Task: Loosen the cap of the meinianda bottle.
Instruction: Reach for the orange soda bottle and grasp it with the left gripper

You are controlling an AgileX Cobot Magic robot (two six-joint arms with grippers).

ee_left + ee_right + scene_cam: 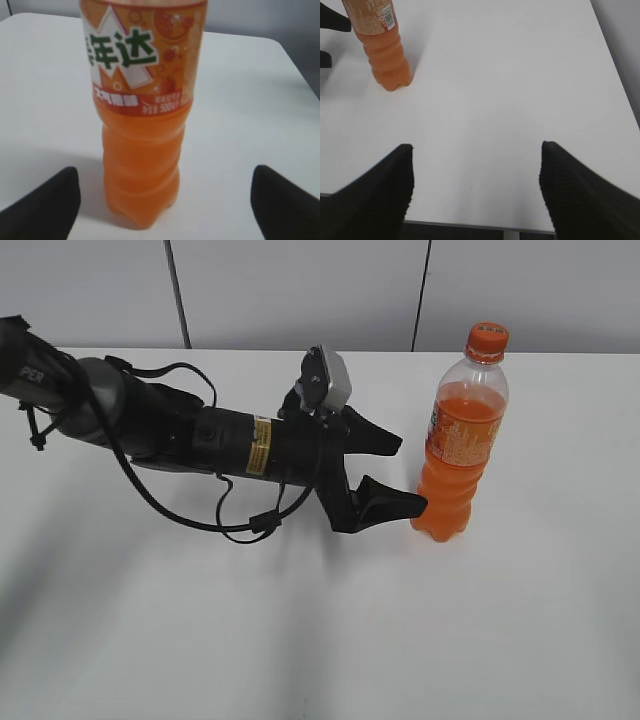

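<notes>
The meinianda bottle [460,440] stands upright on the white table, full of orange drink, with its orange cap [487,339] on top. My left gripper [398,472] is open just left of the bottle's lower body, its near finger close to the bottle's base. In the left wrist view the bottle [142,115] stands between and beyond the two open fingers [165,200]; the cap is out of that view. My right gripper [476,185] is open and empty above the table's edge, far from the bottle [382,45]. The right arm is not in the exterior view.
The white table [300,640] stretches around the bottle. A grey panelled wall [300,290] stands behind it. The left arm's black cable [200,515] loops over the table. The table's edge [485,226] lies under my right gripper.
</notes>
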